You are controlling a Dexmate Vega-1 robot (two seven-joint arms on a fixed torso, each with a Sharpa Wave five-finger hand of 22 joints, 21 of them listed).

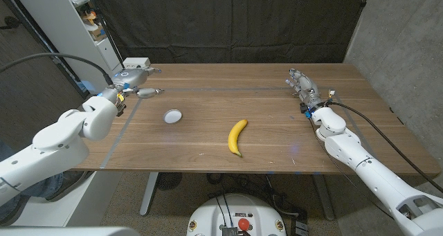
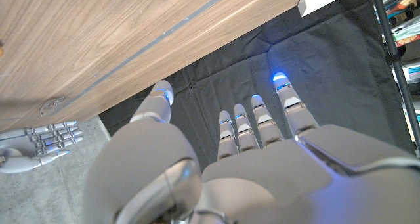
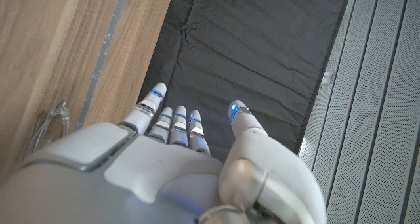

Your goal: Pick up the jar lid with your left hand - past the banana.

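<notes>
Head view first, and we take the banana (image 1: 237, 137) as our landmark: it lies at the near middle of the wooden table (image 1: 277, 125), and the jar lid (image 1: 172, 115), a small pale disc, sits on the wood to the robot's left of the banana and a little farther back, well apart from it. Our left hand (image 1: 133, 79) stands beyond the lid toward the far left corner, much farther from the banana than the lid is, fingers spread apart and holding nothing; the left wrist view shows the same, with its fingers (image 2: 289, 109) straight and splayed against the dark curtain. Our right hand (image 1: 301, 82) waits on the banana's other side, back toward the far edge, also spread and empty, as its fingers (image 3: 172, 122) in the right wrist view confirm. The step in hand, as we judge it, is the reach: we'd bring the left hand back toward us and down over the lid, keeping on the lid's side away from the banana so the fruit isn't nudged. The lid looks low and thin, so we'd want fingertips meeting opposite edges right at the wood, thumb opposing, rather than a broad grab from above. What we can't settle: whether the lid lies rim up or rim down, and how tall its edge is, since it is too small in the head view.
</notes>
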